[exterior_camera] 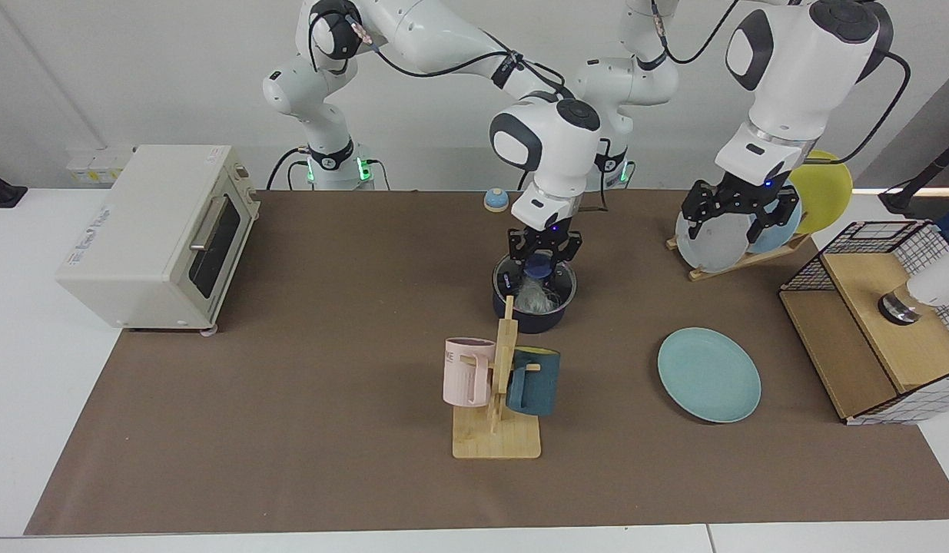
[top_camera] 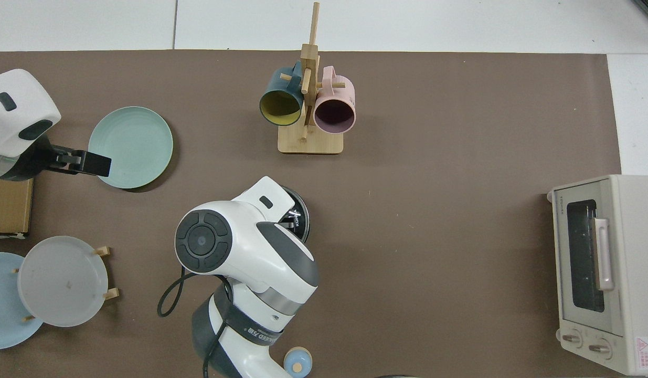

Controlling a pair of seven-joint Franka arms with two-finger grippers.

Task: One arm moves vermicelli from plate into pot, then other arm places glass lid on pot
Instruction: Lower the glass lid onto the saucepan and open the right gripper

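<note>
Altogether one pot [exterior_camera: 533, 303], four plates [exterior_camera: 709, 374], two mugs [exterior_camera: 468, 372]

Two robot arms [exterior_camera: 551, 146] [exterior_camera: 789, 84], four plates [exterior_camera: 709, 374] [exterior_camera: 708, 244] [exterior_camera: 778, 230] [exterior_camera: 827, 192], two mugs [exterior_camera: 466, 372] [exterior_camera: 534, 381], one pot [exterior_camera: 532, 303], one glass lid [exterior_camera: 537, 278], one toaster oven [exterior_camera: 155, 234].

R gripper [exterior_camera: 542, 253] pointed down at mid-table, fingers partly closed. L gripper [exterior_camera: 739, 217] hung higher, fingers apart; L arm waited.

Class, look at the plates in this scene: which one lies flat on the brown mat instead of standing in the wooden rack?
The teal-green plate. It lies flat, alone and bare, while the grey plate, light-blue plate and yellow plate stand in the rack.
</note>
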